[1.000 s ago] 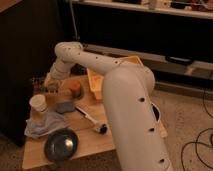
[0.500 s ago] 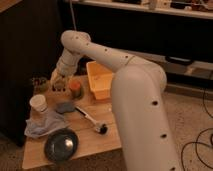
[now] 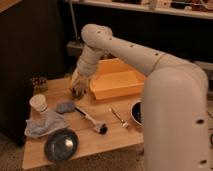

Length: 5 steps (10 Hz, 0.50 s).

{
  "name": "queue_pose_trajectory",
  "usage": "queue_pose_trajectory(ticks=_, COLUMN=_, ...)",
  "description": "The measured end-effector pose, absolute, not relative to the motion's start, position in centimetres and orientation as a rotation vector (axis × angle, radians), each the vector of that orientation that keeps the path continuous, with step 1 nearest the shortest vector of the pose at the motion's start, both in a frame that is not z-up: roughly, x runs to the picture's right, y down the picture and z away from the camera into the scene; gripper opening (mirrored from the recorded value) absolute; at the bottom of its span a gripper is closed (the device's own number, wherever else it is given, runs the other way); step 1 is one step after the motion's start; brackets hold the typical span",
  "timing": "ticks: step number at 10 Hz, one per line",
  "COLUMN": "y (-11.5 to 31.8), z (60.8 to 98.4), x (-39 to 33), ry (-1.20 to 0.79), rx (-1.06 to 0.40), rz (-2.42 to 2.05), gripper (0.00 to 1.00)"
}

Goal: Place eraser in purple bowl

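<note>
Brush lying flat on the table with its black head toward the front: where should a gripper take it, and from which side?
Probably take the brush at mid-handle, from straight above, closing across its width: it lies flat and diagonal, and the black head is bulkier. The gripper is high above the back left of the table, beside the orange tray.

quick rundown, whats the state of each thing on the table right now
hand: high over the table's back left, beside the orange tray
eraser: not visible, perhaps under the hand
purple bowl: upright, partly hidden by the arm
orange tray: flat, open side up
paper cup: upright by the cloth
brush: lying flat
grey-blue bowl: upright at the front edge
</note>
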<state>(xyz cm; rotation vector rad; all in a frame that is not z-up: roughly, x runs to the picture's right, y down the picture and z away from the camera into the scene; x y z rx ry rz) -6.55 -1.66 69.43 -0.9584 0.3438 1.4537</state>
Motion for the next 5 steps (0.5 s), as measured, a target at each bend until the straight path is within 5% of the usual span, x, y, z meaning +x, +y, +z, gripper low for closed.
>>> queue_pose_trajectory(ticks=5, y=1.5, z=66.0, x=4.6, ry=0.526, rx=-0.872, rz=1.667, gripper=0.00)
